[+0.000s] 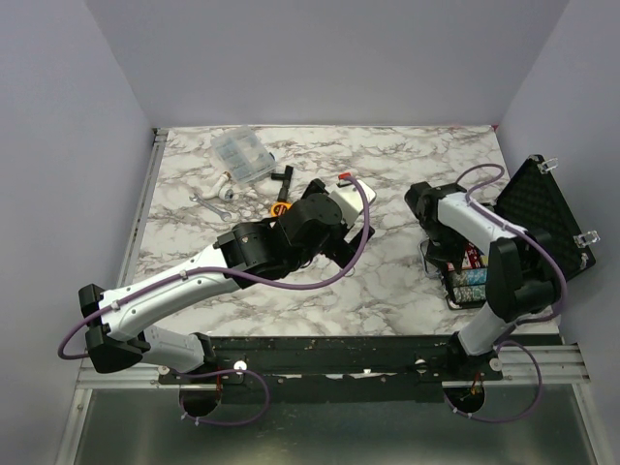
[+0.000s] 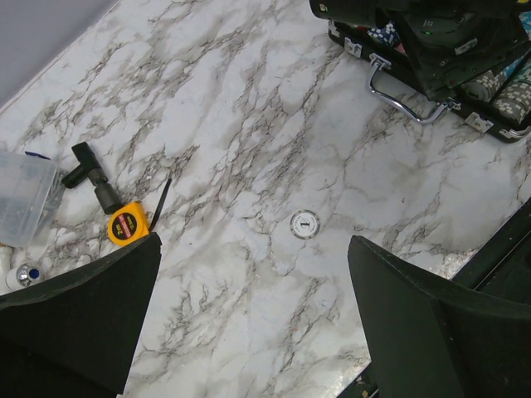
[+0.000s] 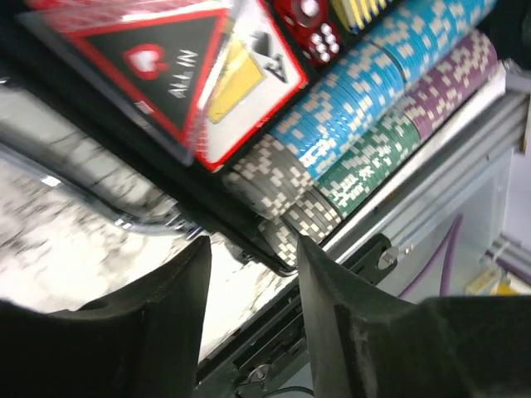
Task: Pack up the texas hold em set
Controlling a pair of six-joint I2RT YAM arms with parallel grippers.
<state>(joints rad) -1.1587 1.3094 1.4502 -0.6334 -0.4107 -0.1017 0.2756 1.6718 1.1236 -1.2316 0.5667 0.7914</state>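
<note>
The black briefcase [image 1: 538, 208] lies open at the right, its foam lid leaning back. Its tray [image 1: 472, 283] holds chip rows [image 3: 365, 99], a red "ALL IN" triangle [image 3: 166, 58] and red dice [image 3: 311, 25]. My right gripper [image 3: 253, 274] is open and empty, low over the tray's near corner by the grey chips. A white disc [image 2: 304, 224] marked "1" lies alone on the marble. My left gripper [image 2: 253, 332] is open and empty above the table, the disc just beyond its fingers [image 2: 83, 315]. No loose blue or yellow discs show.
A clear compartment box [image 1: 242, 155], an orange tape measure [image 2: 124, 225], a black L-shaped tool [image 2: 87, 170], a small wrench [image 1: 206, 201] and a white fitting [image 1: 223, 189] lie at the back left. The case's chrome handle [image 2: 406, 99] faces the table's middle.
</note>
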